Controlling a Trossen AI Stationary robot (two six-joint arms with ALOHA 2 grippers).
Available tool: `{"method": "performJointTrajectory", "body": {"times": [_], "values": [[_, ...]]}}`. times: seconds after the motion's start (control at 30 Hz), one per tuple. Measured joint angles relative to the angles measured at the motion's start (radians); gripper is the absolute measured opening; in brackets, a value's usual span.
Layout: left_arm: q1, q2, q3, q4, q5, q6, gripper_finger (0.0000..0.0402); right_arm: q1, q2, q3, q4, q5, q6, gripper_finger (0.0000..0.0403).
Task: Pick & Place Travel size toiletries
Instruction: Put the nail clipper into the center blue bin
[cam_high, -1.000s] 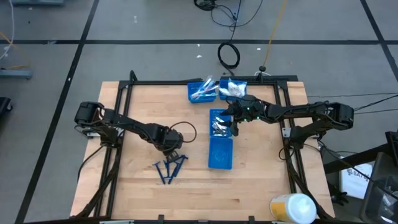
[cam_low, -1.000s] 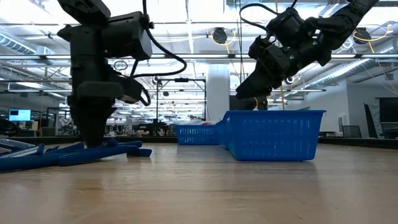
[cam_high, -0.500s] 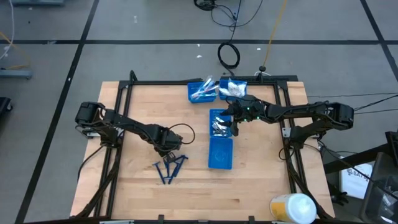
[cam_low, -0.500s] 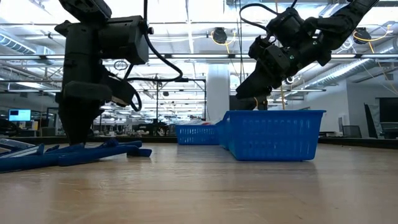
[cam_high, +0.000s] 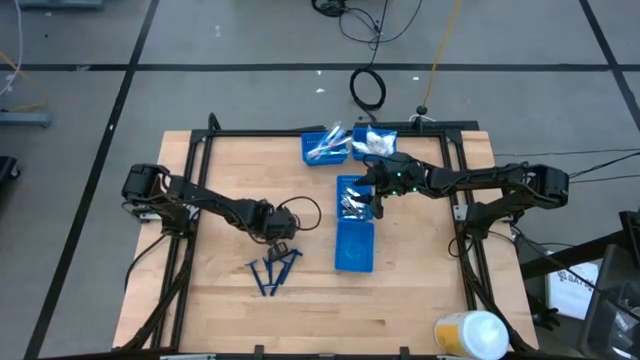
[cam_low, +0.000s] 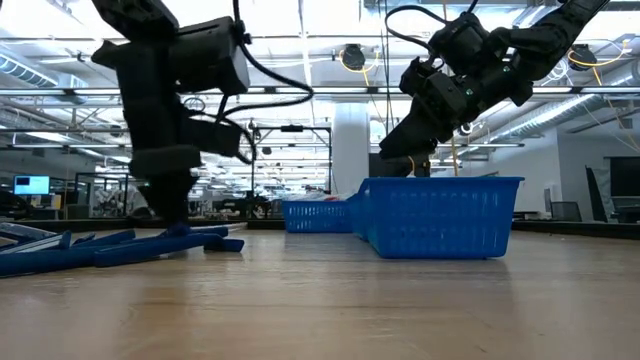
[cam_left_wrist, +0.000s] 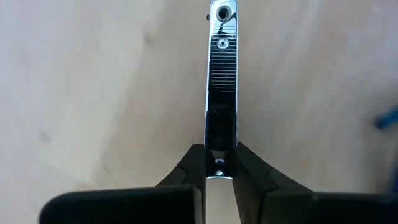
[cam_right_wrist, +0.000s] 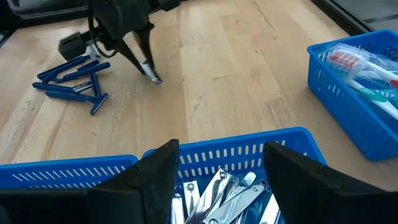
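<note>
left gripper (cam_left_wrist: 221, 163): jaws pinching silvery nail clipper (cam_left_wrist: 222, 93) by one end, just above table (cam_high: 220, 300), beside razors (cam_high: 272, 270). right gripper (cam_right_wrist: 217, 163): jaws spread over clipper bin (cam_high: 355, 240), likely waiting.

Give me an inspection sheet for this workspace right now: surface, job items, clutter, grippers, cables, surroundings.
Surface: wooden table, bare between items.
Job's things: blue razors in a loose pile; silvery nail clippers in the long blue bin; toothbrushes in a rear bin.
Clutter: white tub with a yellow label at the table's front right corner.
Grippers: left gripper shut on a single nail clipper beside the razors; right gripper open above the long bin.
Cables: black coil on the floor behind the table.
Surroundings: grey floor, open workshop.
</note>
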Motion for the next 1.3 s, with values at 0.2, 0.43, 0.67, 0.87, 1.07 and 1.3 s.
{"method": "performJointTrajectory", "body": {"times": [0.2, 0.43, 0.67, 0.87, 1.07, 1.3], "values": [[0.001, -0.081, 0.001, 0.201, -0.180, 0.178, 0.0034, 0.000, 0.000, 0.000, 0.027, 0.001, -0.027, 0.0224], [0.016, -0.082, 0.002, 0.721, -0.178, 0.508, 0.0037, 0.027, 0.000, 0.000, 0.163, 0.000, -0.028, 0.0224], [0.059, -0.077, 0.003, 1.008, -0.053, 0.607, 0.0034, 0.103, 0.000, -0.001, 0.228, 0.000, -0.111, 0.0224], [0.071, -0.064, 0.003, 1.075, 0.021, 0.609, 0.0037, 0.156, 0.000, -0.001, 0.330, 0.000, -0.091, 0.0224], [0.071, -0.037, 0.003, 1.076, 0.021, 0.593, 0.0035, 0.204, 0.000, -0.001, 0.378, -0.001, -0.082, 0.0224], [0.071, 0.005, 0.004, 1.164, 0.037, 0.589, 0.0034, 0.227, 0.000, -0.001, 0.398, -0.001, -0.109, 0.0224]]}}
